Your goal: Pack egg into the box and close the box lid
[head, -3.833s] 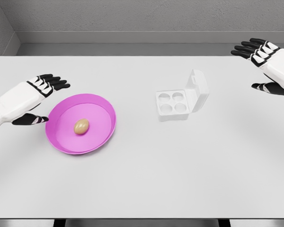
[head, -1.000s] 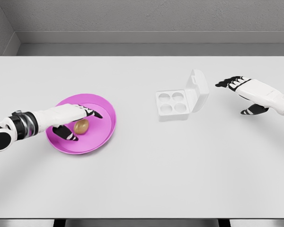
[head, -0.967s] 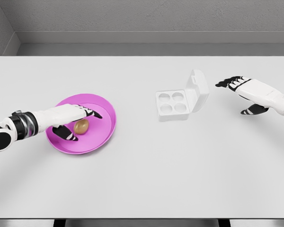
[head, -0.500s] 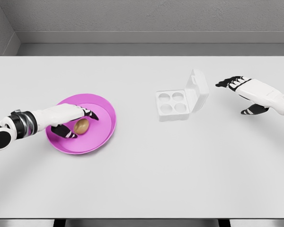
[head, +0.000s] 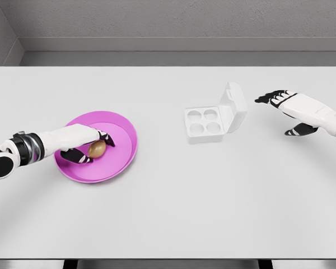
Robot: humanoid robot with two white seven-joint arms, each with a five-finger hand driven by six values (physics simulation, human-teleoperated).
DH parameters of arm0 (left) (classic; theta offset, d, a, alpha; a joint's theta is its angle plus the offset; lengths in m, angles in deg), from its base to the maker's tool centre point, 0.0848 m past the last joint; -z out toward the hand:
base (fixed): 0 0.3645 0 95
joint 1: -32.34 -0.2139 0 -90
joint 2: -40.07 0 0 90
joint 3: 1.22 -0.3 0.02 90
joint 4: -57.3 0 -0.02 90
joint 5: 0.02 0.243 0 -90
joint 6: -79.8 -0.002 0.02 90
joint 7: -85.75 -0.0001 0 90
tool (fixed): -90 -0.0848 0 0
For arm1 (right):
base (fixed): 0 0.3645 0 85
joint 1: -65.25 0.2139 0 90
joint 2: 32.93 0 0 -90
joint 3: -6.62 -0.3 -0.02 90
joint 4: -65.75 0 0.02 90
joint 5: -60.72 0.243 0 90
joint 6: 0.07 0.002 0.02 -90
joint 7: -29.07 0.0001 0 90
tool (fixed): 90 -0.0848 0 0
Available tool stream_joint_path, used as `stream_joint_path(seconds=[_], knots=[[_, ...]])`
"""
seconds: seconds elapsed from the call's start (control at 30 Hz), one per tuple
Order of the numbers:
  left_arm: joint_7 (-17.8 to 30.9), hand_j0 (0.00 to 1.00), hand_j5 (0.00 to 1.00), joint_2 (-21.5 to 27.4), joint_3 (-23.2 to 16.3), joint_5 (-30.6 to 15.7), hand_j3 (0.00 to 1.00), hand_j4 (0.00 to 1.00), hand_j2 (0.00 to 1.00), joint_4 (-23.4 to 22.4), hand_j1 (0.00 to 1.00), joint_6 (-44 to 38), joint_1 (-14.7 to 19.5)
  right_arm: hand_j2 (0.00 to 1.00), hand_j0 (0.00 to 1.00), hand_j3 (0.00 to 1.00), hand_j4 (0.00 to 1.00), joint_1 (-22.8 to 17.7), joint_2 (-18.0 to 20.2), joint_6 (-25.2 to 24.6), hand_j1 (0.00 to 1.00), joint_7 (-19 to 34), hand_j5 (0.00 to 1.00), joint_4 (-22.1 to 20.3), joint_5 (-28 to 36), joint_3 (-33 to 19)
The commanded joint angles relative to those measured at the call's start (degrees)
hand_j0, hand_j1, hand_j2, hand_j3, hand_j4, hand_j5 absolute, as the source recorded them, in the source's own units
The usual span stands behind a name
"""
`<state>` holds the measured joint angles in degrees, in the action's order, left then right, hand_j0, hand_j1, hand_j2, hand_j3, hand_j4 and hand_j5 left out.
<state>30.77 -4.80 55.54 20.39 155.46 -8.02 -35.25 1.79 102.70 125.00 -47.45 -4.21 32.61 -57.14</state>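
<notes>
fingers (head: 103, 138) of the left hand (head: 81, 144) curl around the egg (head: 97, 148) on the pink plate (head: 120, 162), not lifted; right hand (head: 285, 106) hovers spread and empty beside the open, empty box (head: 213, 119).

A tan egg (head: 97, 148) lies near the desk's left edge; the white four-cup box (head: 213, 118) sits mid-desk, lid upright.

My left hand (head: 84, 144) is now down inside the pink plate (head: 121, 159), fingers curled in around the egg (head: 97, 148), thumb under it, where a second ago they were a little straighter. My right hand (head: 288, 109) has come in beside the box (head: 215, 116).
</notes>
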Motion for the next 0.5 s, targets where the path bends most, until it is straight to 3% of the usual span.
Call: stream_joint_path(seconds=[0.0, 0.1, 0.47], knots=[[-0.02, 0.61, 0.61, 0.05, 0.01, -0.11, 0.61, 0.61, 0.61, 0.01, 0.61, 0.02, 0.09, 1.00, 1.00, 1.00, 1.00, 0.00, 0.08, -0.07, 1.00, -0.03, 1.00, -0.01, 0.42, -0.05], [-0.02, 0.52, 0.52, 0.05, 0.01, -0.11, 0.52, 0.52, 0.52, 0.10, 0.52, 0.02, 0.09, 1.00, 1.00, 1.00, 1.00, 0.00, 0.08, -0.07, 1.00, -0.03, 1.00, -0.09, 0.42, -0.05], [-0.02, 0.46, 0.46, 0.05, 0.63, -0.20, 0.46, 0.46, 0.46, 0.80, 0.46, 0.10, 0.62, 1.00, 1.00, 1.00, 1.00, 0.00, 0.17, -0.07, 1.00, -0.03, 1.00, 0.00, 0.51, -0.05]])
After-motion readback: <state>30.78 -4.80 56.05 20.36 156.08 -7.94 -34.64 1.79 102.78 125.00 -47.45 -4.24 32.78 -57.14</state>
